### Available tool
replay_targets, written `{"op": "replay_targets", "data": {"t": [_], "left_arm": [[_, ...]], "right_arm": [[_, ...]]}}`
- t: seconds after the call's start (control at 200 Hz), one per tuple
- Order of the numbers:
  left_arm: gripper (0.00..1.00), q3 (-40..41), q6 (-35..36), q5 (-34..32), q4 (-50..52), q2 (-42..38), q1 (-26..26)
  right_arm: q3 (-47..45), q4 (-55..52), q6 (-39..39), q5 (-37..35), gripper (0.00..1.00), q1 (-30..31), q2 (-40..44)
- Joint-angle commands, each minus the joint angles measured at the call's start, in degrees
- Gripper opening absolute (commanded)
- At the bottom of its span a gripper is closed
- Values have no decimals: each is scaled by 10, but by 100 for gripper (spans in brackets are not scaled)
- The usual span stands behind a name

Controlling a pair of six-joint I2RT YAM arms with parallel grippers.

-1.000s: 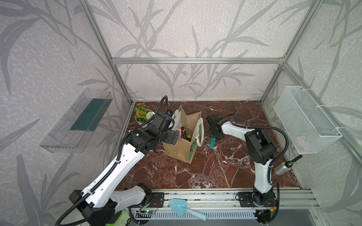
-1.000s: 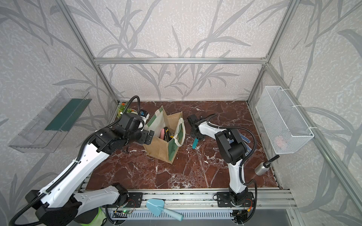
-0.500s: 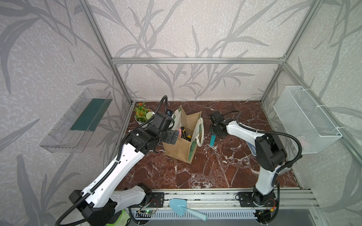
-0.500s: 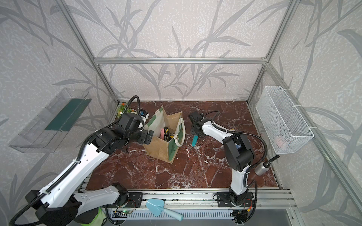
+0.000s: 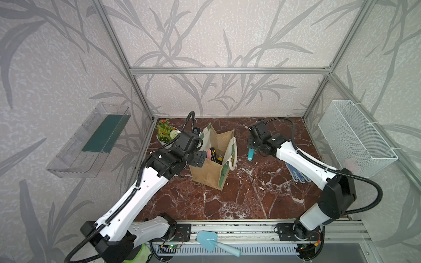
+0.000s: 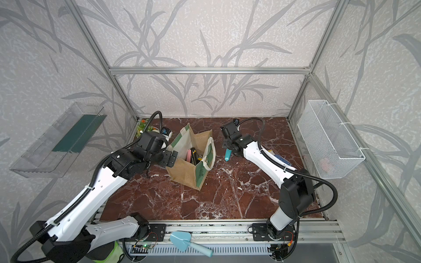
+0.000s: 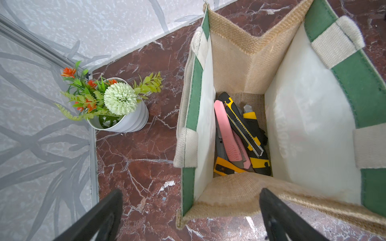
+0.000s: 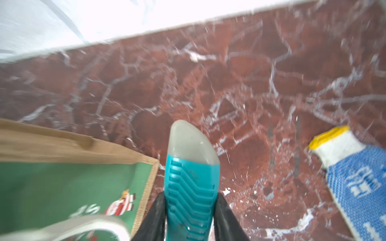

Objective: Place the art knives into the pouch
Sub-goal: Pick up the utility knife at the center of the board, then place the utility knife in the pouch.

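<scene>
**Q:** What is the state of the right gripper (image 8: 190, 199)?
**A:** It is partly closed, and the teal ribbed plastic art knife with a translucent cap (image 8: 192, 177) is clamped between its fingers.

**Q:** Where is the knife located?
**A:** It is held just beside the open tan jute pouch with green side panels (image 5: 210, 174), outside its mouth and above the red-brown marble tabletop (image 5: 239, 198).

**Q:** And the left gripper (image 7: 191, 193)?
**A:** It is spread wide at the pouch's rim, and nothing is held.

Lab cell w/ alu frame (image 5: 227, 70)

Rough jute pouch (image 7: 234, 56); ribbed plastic art knife (image 8: 191, 187).
</scene>
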State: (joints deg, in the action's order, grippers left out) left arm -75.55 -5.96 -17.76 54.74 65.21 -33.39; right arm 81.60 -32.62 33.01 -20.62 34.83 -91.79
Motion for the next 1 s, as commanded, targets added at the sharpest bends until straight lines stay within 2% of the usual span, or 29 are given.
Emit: {"op": "replay_targets", "data": {"t": [0.0,0.17,0.32,0.525,0.69,0.72,0.78,0.835,0.9,0.994], "left_arm": [[99,20,10,-27,-22,-12,4],[99,37,17,-25,-46,-15,11],[99,46,15,-24,-55,-19,16],[99,57,15,-23,-68,-36,21],[99,67,15,-25,-74,-44,23],[99,69,17,-23,-75,-46,23],[99,69,16,-20,-73,-45,29],[99,66,11,-23,-69,-44,35],[99,63,5,-23,-69,-50,38],[99,61,-4,-22,-71,-60,39]], "right_arm": [[53,-11,-61,-34,18,28,19],[144,-38,-102,-15,18,75,-5],[206,-32,-133,46,18,109,-38],[272,-36,-125,108,18,129,-100],[313,-58,-118,132,18,138,-144],[320,-63,-119,138,25,139,-151],[335,-77,-116,147,59,140,-164],[352,-99,-117,140,73,140,-172],[368,-121,-123,121,80,140,-175],[381,-152,-128,73,82,139,-169]]}}
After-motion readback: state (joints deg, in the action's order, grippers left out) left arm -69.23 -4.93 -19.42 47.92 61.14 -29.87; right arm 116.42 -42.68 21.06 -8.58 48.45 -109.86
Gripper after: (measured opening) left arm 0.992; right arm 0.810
